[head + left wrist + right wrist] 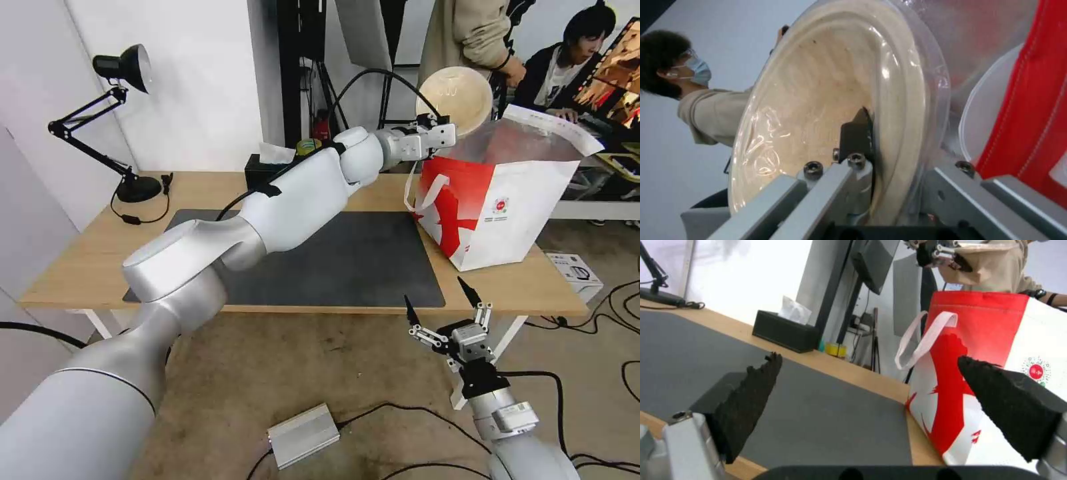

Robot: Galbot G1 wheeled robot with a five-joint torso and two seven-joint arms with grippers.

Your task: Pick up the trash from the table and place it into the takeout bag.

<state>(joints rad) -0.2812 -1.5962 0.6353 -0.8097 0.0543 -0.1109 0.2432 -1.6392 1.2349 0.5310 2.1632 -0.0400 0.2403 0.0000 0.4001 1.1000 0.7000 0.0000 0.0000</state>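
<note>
one gripper waits nearest: the right gripper (441, 300) hangs below the table (80, 253) edge, jaws wide apart and empty. farther off, the left gripper (437, 130) pinches the rim of the beige bowl (455, 99), tipped on edge above the near rim of the bag (507, 213). risk, as i judge it: a thin rim grip could slip, or the bowl could catch the bag's rim and drop outside.

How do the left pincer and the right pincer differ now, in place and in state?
The left pincer is raised above the takeout bag, while the right pincer hangs low, in front of the table edge. The left pincer is shut on the beige bowl's rim, held tilted on edge; the right pincer is open and holds nothing. Both have dark fingertips.
</note>
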